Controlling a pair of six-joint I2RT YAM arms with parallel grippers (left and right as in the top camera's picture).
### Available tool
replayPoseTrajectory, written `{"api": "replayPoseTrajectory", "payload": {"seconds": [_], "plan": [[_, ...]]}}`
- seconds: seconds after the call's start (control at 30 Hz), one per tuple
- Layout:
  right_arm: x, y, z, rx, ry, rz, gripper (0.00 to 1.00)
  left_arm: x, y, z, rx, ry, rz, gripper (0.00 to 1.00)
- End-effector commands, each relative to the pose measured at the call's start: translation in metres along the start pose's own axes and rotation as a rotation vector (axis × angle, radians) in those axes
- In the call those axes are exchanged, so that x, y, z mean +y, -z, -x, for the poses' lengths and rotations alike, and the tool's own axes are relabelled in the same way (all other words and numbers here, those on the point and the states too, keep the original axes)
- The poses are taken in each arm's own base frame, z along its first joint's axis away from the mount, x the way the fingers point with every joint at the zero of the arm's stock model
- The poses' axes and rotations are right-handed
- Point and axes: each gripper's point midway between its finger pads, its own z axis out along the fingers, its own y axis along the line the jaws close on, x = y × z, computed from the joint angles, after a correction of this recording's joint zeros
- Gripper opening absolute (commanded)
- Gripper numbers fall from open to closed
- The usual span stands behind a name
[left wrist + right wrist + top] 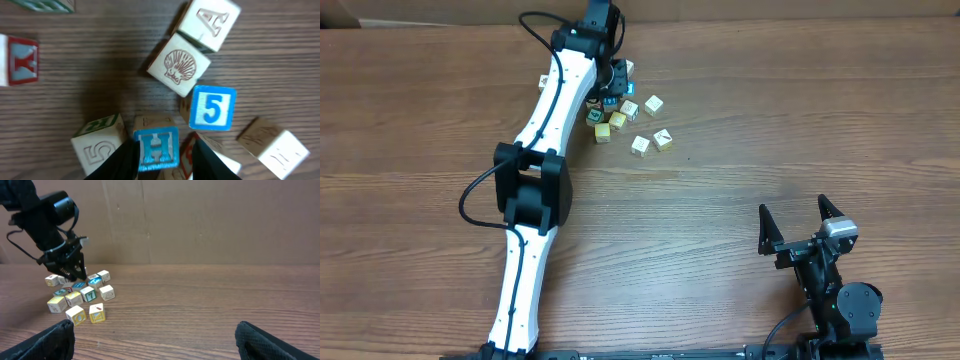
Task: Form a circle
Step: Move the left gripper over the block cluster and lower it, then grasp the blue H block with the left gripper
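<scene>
Woodgrain tabletop (740, 190); left tool (162, 155) part open over blue H cube (156, 148), right tool (801, 223) wide.

Table (740, 130): dark brown wood-grain laminate, grain running left-right, fills overhead view. Soft glare patch mid-surface. Wall (210, 220) beyond the table's far edge: plain tan-brown panels, vertical seam visible. Lighting even, diffuse; shadows faint.
</scene>
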Motion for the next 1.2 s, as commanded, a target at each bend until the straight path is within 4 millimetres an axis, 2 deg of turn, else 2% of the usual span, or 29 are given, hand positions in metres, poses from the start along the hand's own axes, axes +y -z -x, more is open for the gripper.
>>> {"api": "replayPoseTrajectory", "payload": {"seconds": [0.0,0.13,0.23,0.6,0.9,1.17], "plan": [[-0.002,0.000,-0.002,-0.003,0.001,-0.009,1.00,0.007,-0.010,0.000,0.002,0.017,0.029,0.35],[-0.002,0.000,-0.002,-0.003,0.001,-0.009,1.00,0.013,-0.011,0.000,-0.001,0.016,0.062,0.36],[-0.002,0.000,-0.002,-0.003,0.001,-0.009,1.00,0.013,-0.011,0.000,-0.001,0.016,0.064,0.41],[-0.002,0.000,-0.002,-0.003,0.001,-0.009,1.00,0.016,-0.025,-0.011,0.030,0.018,0.071,0.41],[-0.002,0.000,-0.002,-0.003,0.001,-0.009,1.00,0.012,-0.025,-0.002,-0.006,0.019,0.058,0.44],[-0.002,0.000,-0.002,-0.003,0.001,-0.009,1.00,0.011,-0.025,-0.001,-0.011,0.041,0.049,0.40]]}}
